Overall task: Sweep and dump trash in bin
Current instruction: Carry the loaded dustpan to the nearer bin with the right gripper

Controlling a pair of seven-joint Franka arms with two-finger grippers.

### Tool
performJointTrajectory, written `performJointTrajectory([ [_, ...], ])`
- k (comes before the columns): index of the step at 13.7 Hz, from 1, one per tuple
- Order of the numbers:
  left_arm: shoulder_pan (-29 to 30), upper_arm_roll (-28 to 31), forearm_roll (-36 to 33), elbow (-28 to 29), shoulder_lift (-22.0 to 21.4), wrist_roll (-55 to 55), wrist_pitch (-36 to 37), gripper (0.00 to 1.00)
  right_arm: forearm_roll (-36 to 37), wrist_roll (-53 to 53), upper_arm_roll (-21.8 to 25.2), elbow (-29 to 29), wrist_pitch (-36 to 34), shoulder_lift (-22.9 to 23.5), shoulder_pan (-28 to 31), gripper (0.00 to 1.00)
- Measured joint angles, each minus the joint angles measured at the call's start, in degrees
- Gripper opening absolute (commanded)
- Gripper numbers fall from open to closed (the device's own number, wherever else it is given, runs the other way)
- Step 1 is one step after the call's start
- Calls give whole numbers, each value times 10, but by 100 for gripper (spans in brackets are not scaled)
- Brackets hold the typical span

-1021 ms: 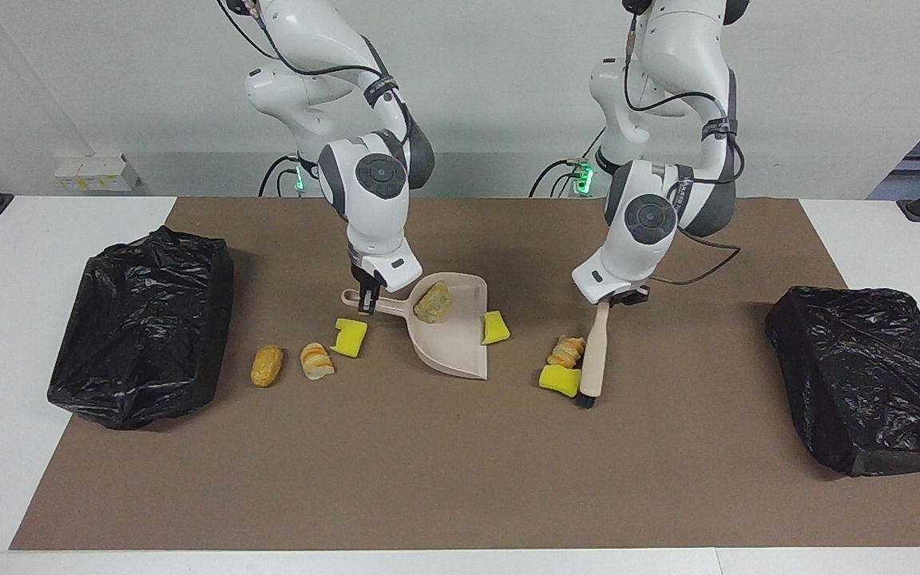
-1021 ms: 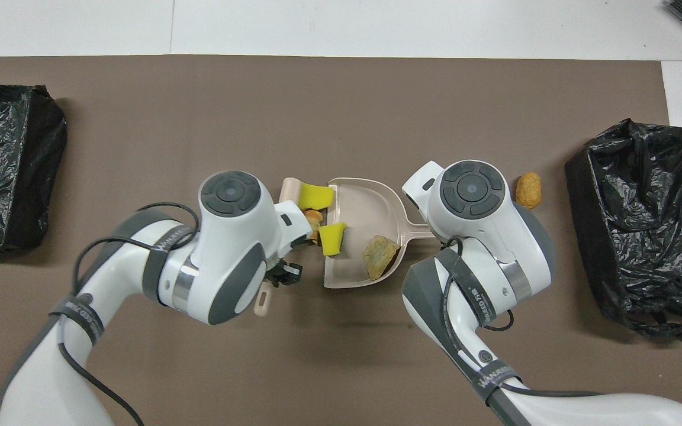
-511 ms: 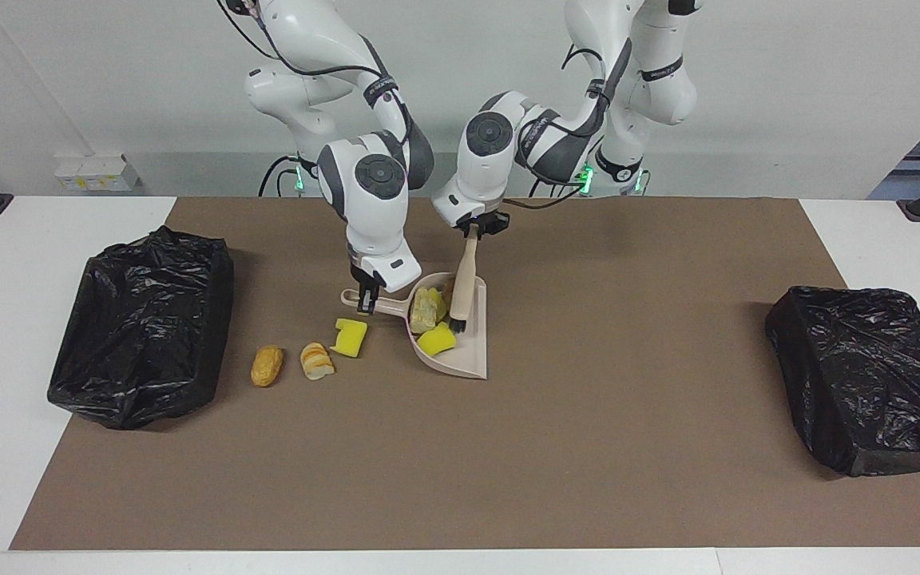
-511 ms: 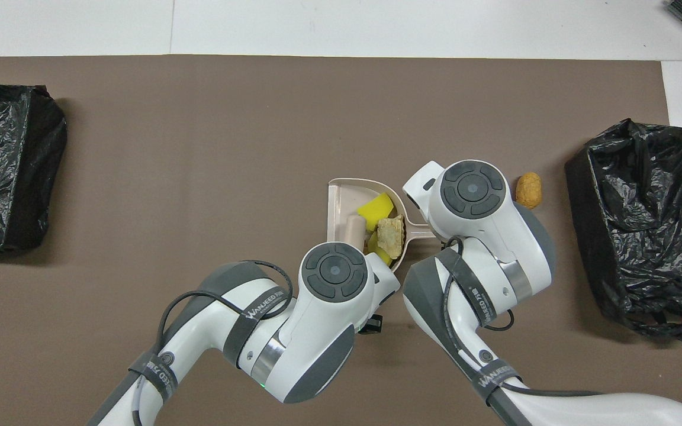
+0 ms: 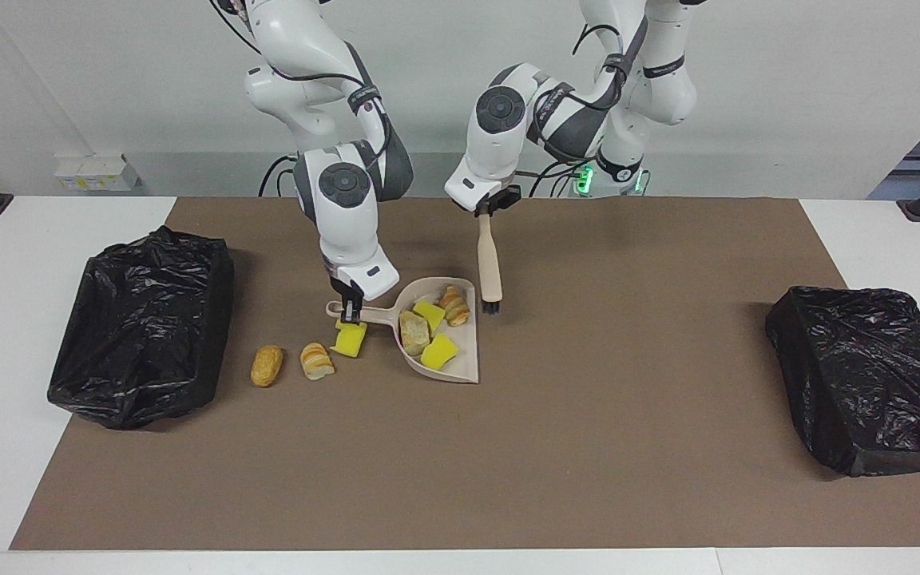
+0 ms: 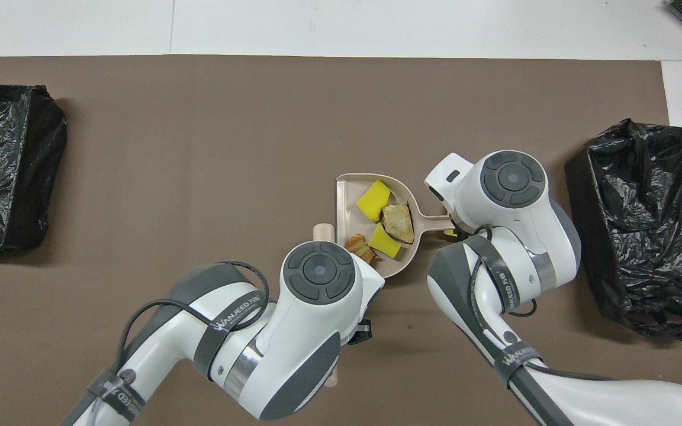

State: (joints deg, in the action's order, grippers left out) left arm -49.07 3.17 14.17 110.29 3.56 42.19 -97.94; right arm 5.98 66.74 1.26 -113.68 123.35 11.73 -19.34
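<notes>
Now four trash pieces (image 5: 428, 331) sit in the beige dustpan (image 5: 464, 363); right gripper (image 5: 350, 313) clamps its handle. Left gripper (image 5: 488, 212) grips the brush (image 5: 490, 267), raised beside the pan. Three pieces (image 5: 312, 355) lie on the mat.

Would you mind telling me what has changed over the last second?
The left gripper swept two yellow wedges and a bread chunk into the dustpan, then lifted the brush clear. The right gripper shifted the dustpan slightly toward the right arm's end. Both grips and three loose pieces stayed.

Smooth beige plastic dustpan (image 5: 448, 351), matt brown paper mat (image 5: 588, 447), crinkled glossy black bin liners (image 5: 144, 319)
</notes>
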Motion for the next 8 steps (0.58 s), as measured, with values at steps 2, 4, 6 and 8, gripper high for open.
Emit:
performJointTrajectory([
  [2, 0, 1, 0, 14, -20, 10, 36, 0, -13, 1, -2, 0, 6, -1, -1, 0],
  [4, -1, -2, 0, 63, -51, 16, 36, 0, -15, 7, -2, 1, 3, -11, 0, 0],
  [6, -2, -17, 0, 149, -98, 16, -19, 0, -16, 38, -1, 6, -30, -33, 5, 0],
  [8, -4, -49, 0, 247, -155, 17, -92, 0, -16, 77, 0, 22, -86, -53, 27, 0],
])
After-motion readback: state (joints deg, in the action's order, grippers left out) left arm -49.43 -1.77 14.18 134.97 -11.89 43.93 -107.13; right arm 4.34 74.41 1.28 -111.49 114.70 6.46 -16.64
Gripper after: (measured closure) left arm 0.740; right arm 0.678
